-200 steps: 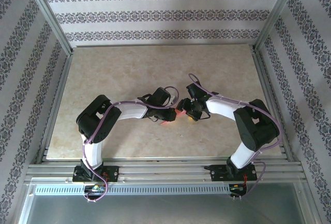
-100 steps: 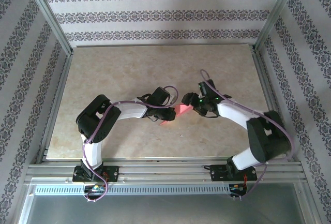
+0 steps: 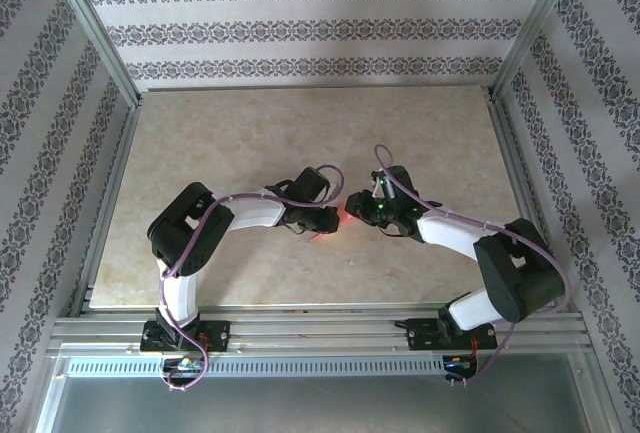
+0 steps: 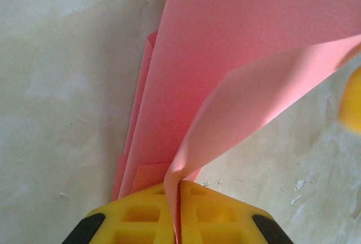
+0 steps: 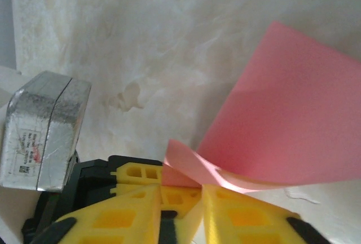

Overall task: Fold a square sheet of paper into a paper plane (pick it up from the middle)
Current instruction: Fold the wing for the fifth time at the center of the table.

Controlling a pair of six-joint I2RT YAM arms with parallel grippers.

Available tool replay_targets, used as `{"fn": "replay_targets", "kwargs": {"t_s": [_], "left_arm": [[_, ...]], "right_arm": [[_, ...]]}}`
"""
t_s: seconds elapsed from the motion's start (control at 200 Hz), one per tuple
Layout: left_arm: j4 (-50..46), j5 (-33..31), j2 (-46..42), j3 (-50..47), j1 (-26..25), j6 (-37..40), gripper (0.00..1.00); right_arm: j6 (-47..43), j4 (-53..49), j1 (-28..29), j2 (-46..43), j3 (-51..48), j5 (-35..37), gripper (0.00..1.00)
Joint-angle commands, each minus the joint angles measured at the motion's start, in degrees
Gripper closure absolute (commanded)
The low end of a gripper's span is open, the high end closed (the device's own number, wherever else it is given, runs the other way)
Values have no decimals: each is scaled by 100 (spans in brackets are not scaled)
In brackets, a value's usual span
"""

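Observation:
The salmon-pink sheet of paper (image 4: pixel 225 58) is folded into several long layers that fan out over the table. My left gripper (image 4: pixel 179 190) is shut on its narrow end, with one flap curling up from between the yellow fingers. In the top view the paper (image 3: pixel 341 216) sits between the left gripper (image 3: pixel 330 219) and the right gripper (image 3: pixel 358 211), which face each other at mid-table. My right gripper (image 5: pixel 181 190) is closing, and a curled edge of the paper (image 5: pixel 282 125) lies just over its fingertips. A right fingertip (image 4: pixel 351 109) shows at the edge of the left wrist view.
The marble-patterned tabletop (image 3: pixel 250 133) is ringed by an aluminium frame (image 3: pixel 110 183) and patterned walls. A taped silver box (image 5: pixel 45 131) on the left arm sits close to the right gripper's left side. Small paper crumbs (image 4: pixel 296 190) dot the table.
The right gripper drew back to the right half a second ago, baring more paper, then came back in against it. The left arm has held still with the paper.

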Motion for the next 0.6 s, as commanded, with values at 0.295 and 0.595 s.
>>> {"fn": "replay_targets", "kwargs": {"t_s": [0.295, 0.595], "left_arm": [[-551, 77, 251, 103, 89, -3, 90], [-625, 116, 297, 160, 90, -1, 89]], "right_arm": [[550, 791, 201, 665, -57, 246, 87], [559, 774, 184, 591, -286, 348, 91]]}}
